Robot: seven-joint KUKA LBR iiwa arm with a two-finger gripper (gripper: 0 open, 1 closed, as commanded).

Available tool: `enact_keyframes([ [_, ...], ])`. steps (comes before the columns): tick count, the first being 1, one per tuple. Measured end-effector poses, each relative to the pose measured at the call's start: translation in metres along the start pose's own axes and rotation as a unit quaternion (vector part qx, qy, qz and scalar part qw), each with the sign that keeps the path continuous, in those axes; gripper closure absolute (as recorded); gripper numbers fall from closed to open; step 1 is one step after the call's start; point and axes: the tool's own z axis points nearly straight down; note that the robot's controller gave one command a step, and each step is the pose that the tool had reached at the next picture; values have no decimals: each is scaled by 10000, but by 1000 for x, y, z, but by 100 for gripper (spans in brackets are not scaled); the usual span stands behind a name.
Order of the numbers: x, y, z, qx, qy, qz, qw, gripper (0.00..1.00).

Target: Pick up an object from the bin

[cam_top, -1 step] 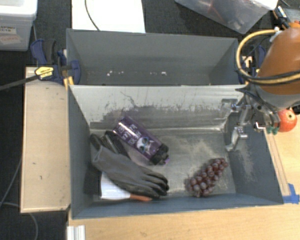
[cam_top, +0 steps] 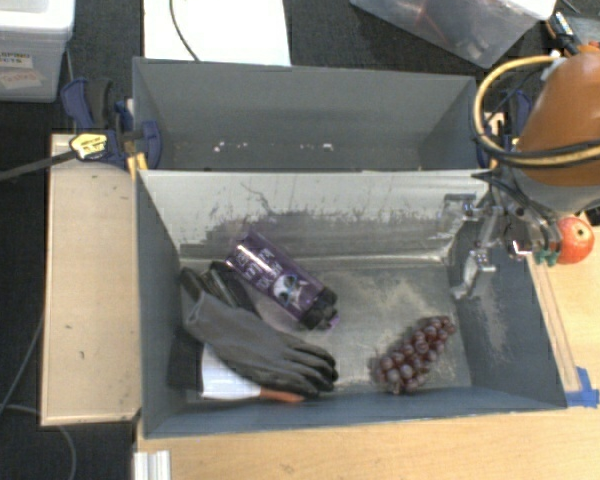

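Note:
My gripper [cam_top: 473,268] hangs over the bin's right side, close to the right wall, with its metal fingers pointing down and nothing between them. Just below and left of it lies a bunch of dark red grapes [cam_top: 413,353] on the bin floor near the front. Further left a purple and black bottle [cam_top: 283,283] lies on its side. A grey glove [cam_top: 252,343] is spread below the bottle, at the front left.
Under the glove a white flat item with an orange edge [cam_top: 230,386] shows at the front left. The arm with its orange cover and cables stands above the bin's right rim. Bare grey floor lies between bottle and grapes.

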Motion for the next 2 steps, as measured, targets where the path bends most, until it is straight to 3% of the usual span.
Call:
enact_keyframes([
  [1, 39, 0, 92, -2, -4, -1624, 9867, 0],
  [2, 74, 21, 77, 6, -22, -2989, 9543, 0],
])
